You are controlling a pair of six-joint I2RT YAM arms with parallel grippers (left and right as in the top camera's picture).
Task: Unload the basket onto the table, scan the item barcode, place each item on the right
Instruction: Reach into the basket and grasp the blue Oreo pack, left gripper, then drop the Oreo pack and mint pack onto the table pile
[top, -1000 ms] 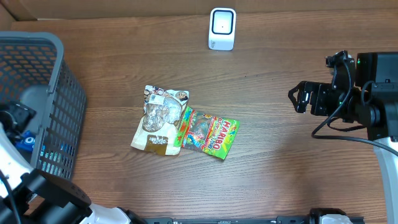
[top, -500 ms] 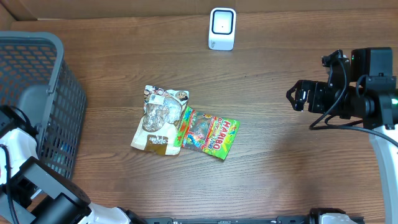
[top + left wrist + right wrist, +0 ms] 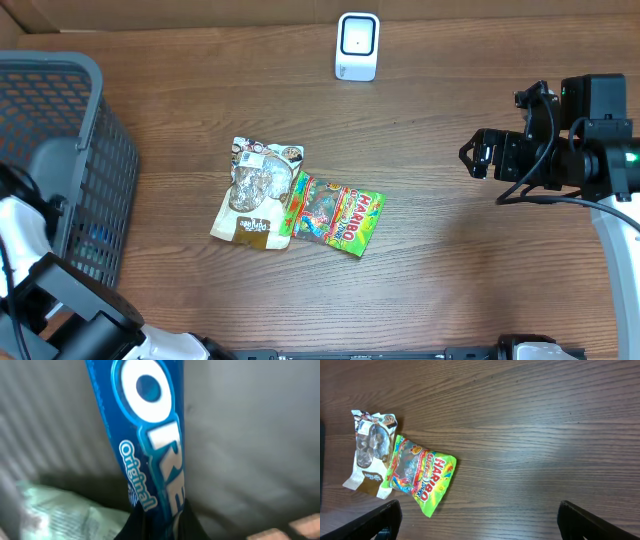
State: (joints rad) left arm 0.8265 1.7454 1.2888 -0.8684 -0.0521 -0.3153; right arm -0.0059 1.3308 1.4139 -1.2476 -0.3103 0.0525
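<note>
Left wrist: left pincer clamps Oreo pack.

Oreo pack runs off wrist view's top, blurred; left gripper mostly cut off below, hidden behind basket overhead

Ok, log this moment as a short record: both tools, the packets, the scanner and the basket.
left tool: down in the basket, shut on the Oreo packet
right tool: open, empty, above the right side of the table
Haribo bag: flat, mid-table, touching the brown pouch
brown pouch: flat, on the basket side of the Haribo bag
scanner: white, at the far edge, nothing held to it
</note>
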